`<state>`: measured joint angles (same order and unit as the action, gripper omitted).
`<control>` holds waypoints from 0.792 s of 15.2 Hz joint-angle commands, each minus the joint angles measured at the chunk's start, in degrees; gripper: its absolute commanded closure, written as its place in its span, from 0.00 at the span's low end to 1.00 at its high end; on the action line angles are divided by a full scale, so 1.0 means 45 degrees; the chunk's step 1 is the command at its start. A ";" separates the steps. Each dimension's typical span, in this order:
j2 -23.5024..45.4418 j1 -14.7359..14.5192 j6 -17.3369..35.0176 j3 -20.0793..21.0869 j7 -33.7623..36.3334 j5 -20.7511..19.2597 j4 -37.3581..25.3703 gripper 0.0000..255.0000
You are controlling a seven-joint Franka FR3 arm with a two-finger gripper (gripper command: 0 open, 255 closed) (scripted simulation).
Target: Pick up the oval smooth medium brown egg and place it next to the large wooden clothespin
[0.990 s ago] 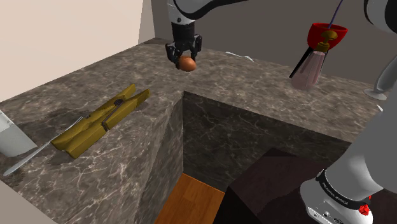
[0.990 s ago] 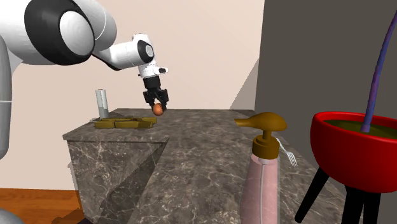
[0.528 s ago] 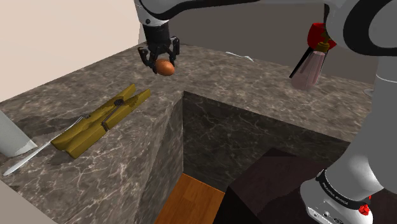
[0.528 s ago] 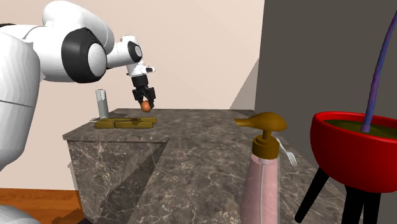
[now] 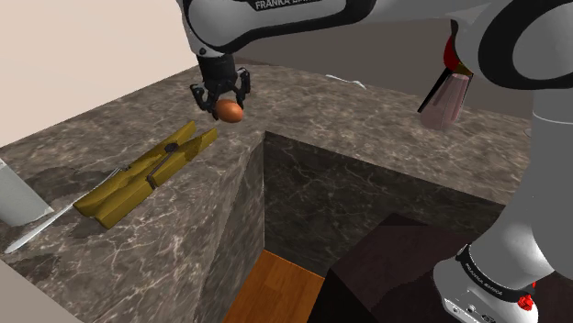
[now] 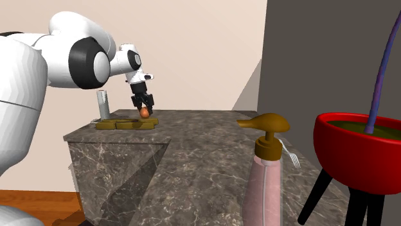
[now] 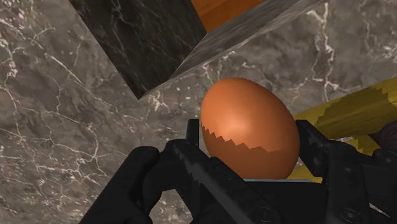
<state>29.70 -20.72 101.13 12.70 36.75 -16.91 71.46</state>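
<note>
A smooth brown egg (image 5: 230, 111) (image 6: 144, 112) (image 7: 249, 127) is clasped in my black gripper (image 5: 223, 99) (image 6: 142, 106) (image 7: 251, 162), which is shut on it and carries it in the air. It hangs just above the marble counter, close to the tip of the large yellow-brown wooden clothespin (image 5: 147, 172) (image 6: 127, 124) (image 7: 356, 113). The clothespin lies flat on the counter, reaching toward the shoulder view's lower left.
The dark marble counter (image 5: 349, 115) is L-shaped with a deep recess (image 5: 367, 206) at its inner corner. A pink soap dispenser (image 6: 267, 173) and a red bowl on black legs (image 6: 357, 153) stand at one end. A grey upright object (image 5: 16, 194) and a knife (image 5: 50, 225) lie beyond the clothespin.
The arm has carried the egg toward the shoulder view's left and lower, from over the back of the counter to just beside the clothespin's tip.
</note>
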 commanded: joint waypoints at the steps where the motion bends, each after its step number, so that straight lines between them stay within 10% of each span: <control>1: -0.0064 0.0049 0.0386 -0.0004 0.0066 -0.0009 0.0446 1.00; 12: 0.0169 0.0144 0.2086 -0.0070 0.0438 -0.0177 0.1957 1.00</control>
<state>30.33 -20.06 109.92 12.41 38.55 -17.62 79.82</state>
